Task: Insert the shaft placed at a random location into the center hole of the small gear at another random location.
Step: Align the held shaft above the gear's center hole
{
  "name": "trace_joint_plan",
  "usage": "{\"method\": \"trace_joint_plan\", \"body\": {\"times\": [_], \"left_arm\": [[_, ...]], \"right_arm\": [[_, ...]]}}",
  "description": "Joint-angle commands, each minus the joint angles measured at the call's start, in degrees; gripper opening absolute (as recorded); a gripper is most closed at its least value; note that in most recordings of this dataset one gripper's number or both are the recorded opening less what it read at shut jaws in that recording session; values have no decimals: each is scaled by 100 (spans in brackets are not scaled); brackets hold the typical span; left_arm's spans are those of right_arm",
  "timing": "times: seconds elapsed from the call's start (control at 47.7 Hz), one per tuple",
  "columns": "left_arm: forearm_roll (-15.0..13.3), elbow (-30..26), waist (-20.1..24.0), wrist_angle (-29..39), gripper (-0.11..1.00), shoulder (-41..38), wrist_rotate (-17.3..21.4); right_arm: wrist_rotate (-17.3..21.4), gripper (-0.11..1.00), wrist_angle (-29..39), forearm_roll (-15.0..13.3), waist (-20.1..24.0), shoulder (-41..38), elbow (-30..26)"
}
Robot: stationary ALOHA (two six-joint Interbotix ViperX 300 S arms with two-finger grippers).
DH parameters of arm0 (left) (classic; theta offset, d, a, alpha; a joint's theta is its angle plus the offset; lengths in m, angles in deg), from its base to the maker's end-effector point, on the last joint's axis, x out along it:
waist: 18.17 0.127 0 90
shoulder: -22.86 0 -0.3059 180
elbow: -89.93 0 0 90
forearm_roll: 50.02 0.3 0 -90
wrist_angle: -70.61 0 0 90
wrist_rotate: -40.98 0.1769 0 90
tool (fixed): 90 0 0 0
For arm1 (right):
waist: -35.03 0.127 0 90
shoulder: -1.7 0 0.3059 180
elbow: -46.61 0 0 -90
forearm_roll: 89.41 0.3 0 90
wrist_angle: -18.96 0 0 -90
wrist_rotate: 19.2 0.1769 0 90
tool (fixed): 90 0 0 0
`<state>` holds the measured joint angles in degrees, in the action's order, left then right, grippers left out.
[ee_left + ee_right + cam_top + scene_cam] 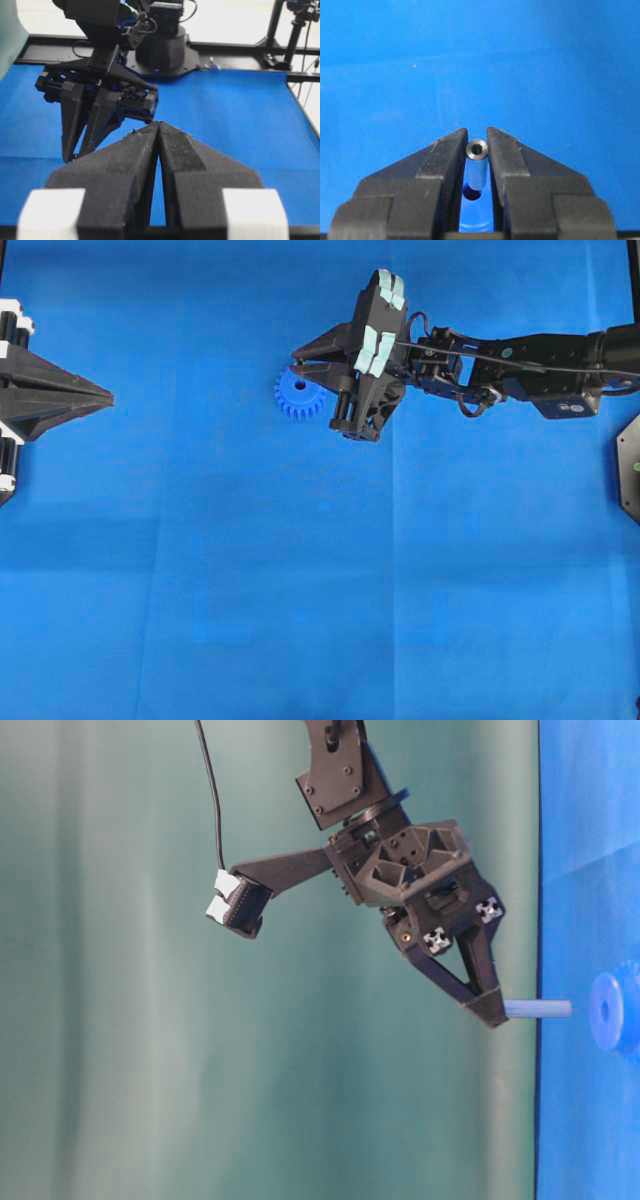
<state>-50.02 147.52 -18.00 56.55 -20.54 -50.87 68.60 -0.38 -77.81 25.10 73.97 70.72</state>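
The small gear [298, 398] is bright blue and lies flat on the blue mat; it also shows in the table-level view [612, 1012]. My right gripper [296, 360] hangs over it, pointing mostly sideways and slightly down, shut on the shaft [476, 167], a small light blue pin with a round holed end. In the table-level view the shaft [537, 1009] sticks out of the right gripper [488, 1010] toward the gear's hub, with a small gap between them. The center hole [471, 193] shows dark just below the shaft's lower end. My left gripper [108, 398] is shut and empty at the far left [159, 125].
A blue mat [320, 590] covers the table. A black mount [630, 470] sits at the right edge. In the left wrist view the right arm's base [165, 45] and a black frame stand at the mat's far side.
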Motion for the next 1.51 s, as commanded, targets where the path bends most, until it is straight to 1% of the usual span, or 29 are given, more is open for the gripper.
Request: {"method": "trace_joint_plan", "body": {"times": [0.0, 0.419, 0.775, 1.194, 1.488], "left_arm": [[9, -53, -9, -26, 0, -44, -9], [18, -53, -9, -26, 0, -44, -9], [9, -53, -9, -26, 0, -35, -9], [9, -53, -9, -26, 0, -26, -9], [9, -53, -9, -18, 0, -26, -9]], "right_arm": [[0, 3, -35, -9, 9, 70, -132], [35, 3, -211, 18, 18, -237, -132], [44, 3, -211, 18, 18, -246, -132], [18, 3, -193, 18, 18, 185, -141], [18, 3, -185, 18, 18, 220, -132]]}}
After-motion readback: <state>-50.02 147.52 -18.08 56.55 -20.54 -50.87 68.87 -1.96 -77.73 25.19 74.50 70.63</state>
